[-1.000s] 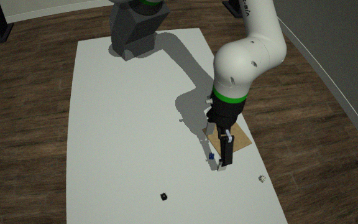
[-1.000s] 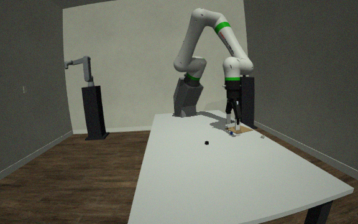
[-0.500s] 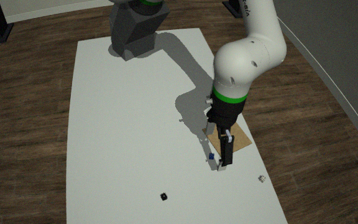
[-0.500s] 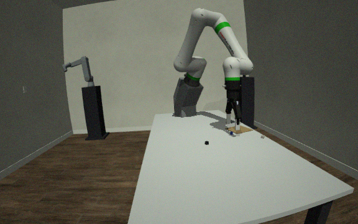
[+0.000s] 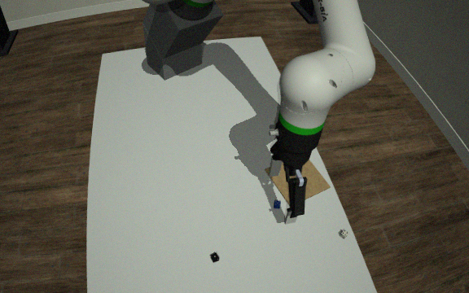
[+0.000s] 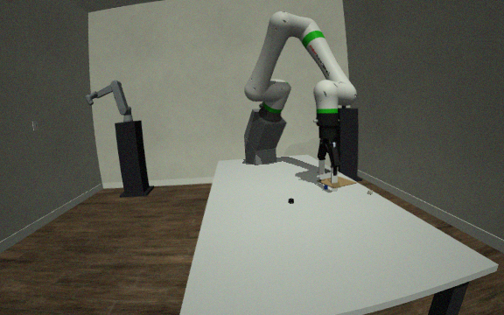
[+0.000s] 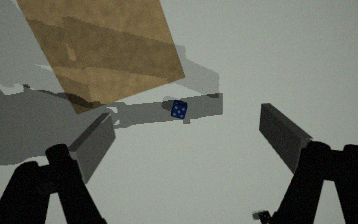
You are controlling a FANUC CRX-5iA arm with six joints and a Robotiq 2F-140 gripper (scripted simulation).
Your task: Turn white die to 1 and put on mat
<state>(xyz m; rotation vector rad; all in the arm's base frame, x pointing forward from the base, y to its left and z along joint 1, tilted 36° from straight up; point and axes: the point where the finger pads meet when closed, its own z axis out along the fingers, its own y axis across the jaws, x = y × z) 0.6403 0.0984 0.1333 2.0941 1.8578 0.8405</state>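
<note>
The white die (image 5: 343,233) lies on the white table near its right edge, off the mat; it also shows in the exterior view (image 6: 369,192). The brown mat (image 5: 307,185) lies further back along that edge and shows at the top left of the wrist view (image 7: 100,47). My gripper (image 5: 287,212) is open and empty, hanging low over the table beside the mat's front corner, well to the left of the white die. In the wrist view the gripper (image 7: 187,137) has its fingers wide apart. A blue die (image 7: 179,109) sits on the table just off the mat, five on top.
A black die (image 5: 214,256) lies on the table nearer the front, left of the gripper. The blue die (image 5: 277,204) sits close beside the fingers. The robot base (image 5: 177,37) stands at the table's far end. The table's right edge is close to the white die.
</note>
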